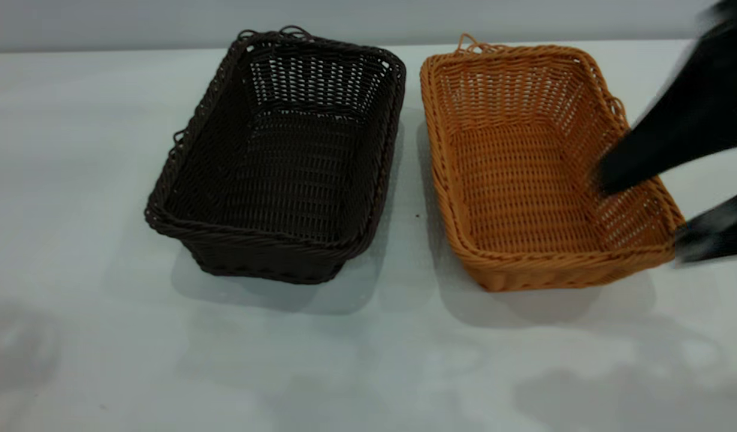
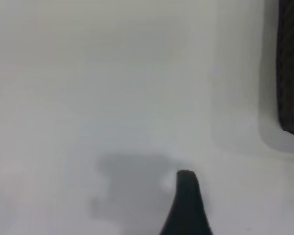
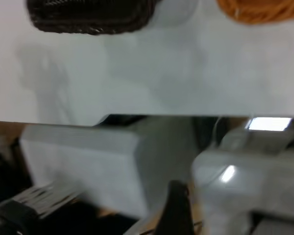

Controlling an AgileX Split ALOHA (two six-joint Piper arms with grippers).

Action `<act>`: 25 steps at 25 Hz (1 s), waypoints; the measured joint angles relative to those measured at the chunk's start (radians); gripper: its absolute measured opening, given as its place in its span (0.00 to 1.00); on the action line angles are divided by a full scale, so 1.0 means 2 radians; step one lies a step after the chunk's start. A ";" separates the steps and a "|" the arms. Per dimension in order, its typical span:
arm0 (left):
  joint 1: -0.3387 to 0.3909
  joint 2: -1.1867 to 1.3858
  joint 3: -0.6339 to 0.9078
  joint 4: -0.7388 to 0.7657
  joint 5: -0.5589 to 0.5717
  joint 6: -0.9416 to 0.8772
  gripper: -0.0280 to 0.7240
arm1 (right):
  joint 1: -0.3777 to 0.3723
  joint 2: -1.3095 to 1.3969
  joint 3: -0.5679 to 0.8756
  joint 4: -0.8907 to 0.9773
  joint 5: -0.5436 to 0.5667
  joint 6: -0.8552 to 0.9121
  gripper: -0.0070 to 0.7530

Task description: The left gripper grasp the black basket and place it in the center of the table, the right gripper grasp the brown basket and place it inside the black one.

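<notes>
The black basket [image 1: 278, 156] stands upright on the table [image 1: 74, 180], left of centre. The brown basket [image 1: 542, 162] stands beside it on the right, a narrow gap between them. My right gripper [image 1: 644, 213] is open in the air, well short of the brown basket. One finger only hides part of its right wall from the camera and the other shows outside the rim, and it holds nothing. My left gripper is out of the exterior view. In the left wrist view only one finger [image 2: 186, 200] shows above bare table, with the black basket's edge [image 2: 291, 68] off to one side.
The right wrist view shows one finger [image 3: 174, 208], the table's edge [image 3: 152, 110] and grey blocks [image 3: 83, 156] beyond it. The black basket [image 3: 88, 17] and the brown basket [image 3: 259, 11] lie far off there. Bare table lies in front of both baskets.
</notes>
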 joint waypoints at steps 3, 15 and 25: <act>0.000 0.044 -0.011 0.000 -0.018 0.002 0.74 | 0.045 0.104 -0.014 0.099 -0.021 -0.013 0.75; 0.000 0.081 -0.025 0.000 -0.057 0.011 0.74 | 0.080 0.289 -0.081 0.334 -0.144 0.064 0.75; 0.000 0.119 -0.026 -0.046 -0.091 0.011 0.74 | 0.080 0.315 -0.107 0.341 -0.263 0.159 0.70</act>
